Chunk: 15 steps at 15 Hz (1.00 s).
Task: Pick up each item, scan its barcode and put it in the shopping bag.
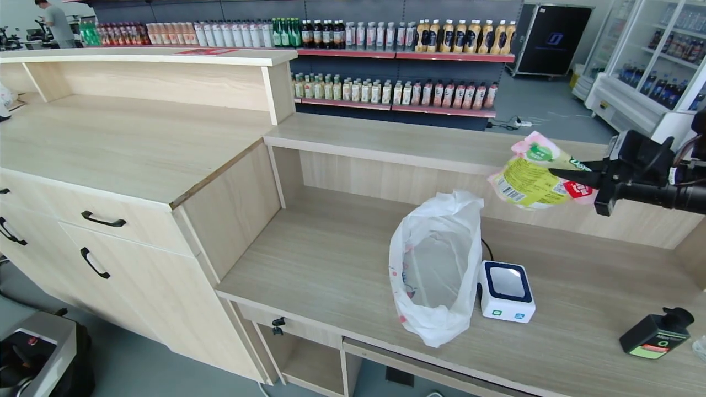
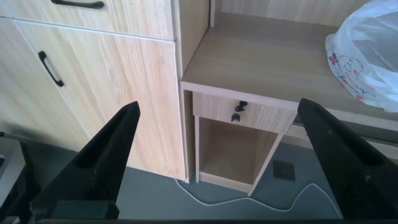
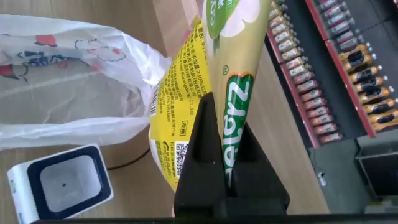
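Observation:
My right gripper (image 1: 573, 177) is shut on a yellow, green and pink snack packet (image 1: 532, 175), held in the air above and to the right of the white shopping bag (image 1: 436, 264). In the right wrist view the packet (image 3: 186, 118) is pinched between the black fingers (image 3: 202, 155), its barcode side turned toward the bag (image 3: 68, 81) and the scanner (image 3: 59, 186). The white scanner (image 1: 506, 290) with a dark window sits on the counter right beside the bag. My left gripper (image 2: 221, 155) hangs open, well above the level of the counter top, holding nothing.
A dark bottle with a green label (image 1: 656, 333) lies at the counter's right end. A raised wooden ledge (image 1: 386, 140) runs behind the counter and a taller cabinet (image 1: 127, 149) stands to the left. Drink shelves (image 1: 397, 55) line the back wall.

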### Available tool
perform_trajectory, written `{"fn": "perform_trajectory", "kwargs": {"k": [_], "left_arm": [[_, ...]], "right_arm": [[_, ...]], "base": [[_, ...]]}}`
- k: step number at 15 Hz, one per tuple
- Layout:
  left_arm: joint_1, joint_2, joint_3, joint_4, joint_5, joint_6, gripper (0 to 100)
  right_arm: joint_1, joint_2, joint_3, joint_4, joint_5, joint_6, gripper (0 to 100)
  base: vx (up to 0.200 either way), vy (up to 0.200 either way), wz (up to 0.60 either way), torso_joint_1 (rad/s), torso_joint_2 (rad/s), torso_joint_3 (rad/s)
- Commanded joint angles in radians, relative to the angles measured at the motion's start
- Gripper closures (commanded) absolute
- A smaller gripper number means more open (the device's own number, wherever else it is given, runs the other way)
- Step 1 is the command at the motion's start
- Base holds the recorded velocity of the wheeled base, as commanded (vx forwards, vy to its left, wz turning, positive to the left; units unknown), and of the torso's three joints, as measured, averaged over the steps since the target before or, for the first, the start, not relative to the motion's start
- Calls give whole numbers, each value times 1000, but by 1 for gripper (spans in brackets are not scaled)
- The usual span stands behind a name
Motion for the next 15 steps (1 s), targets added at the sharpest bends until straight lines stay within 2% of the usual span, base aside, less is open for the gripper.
{"fn": "perform_trajectory", "kwargs": {"k": [1, 4, 11, 15], "left_arm": [[0, 1, 0, 0, 1, 0, 0], [0, 1, 0, 0, -1, 0, 0], [0, 1, 0, 0, 1, 0, 0], [0, 1, 0, 0, -1, 0, 0]], "right_arm": [[21, 109, 10, -51, 7, -70, 100], [18, 135, 35, -39, 63, -227, 100], [20, 168, 62, 6, 73, -495, 100], [-11, 162, 61, 0, 139, -546, 100]], "base": [[0, 0, 0, 0, 0, 0], [0, 0, 0, 0, 0, 0], [0, 0, 0, 0, 0, 0], [0, 0, 0, 0, 0, 0]]}}
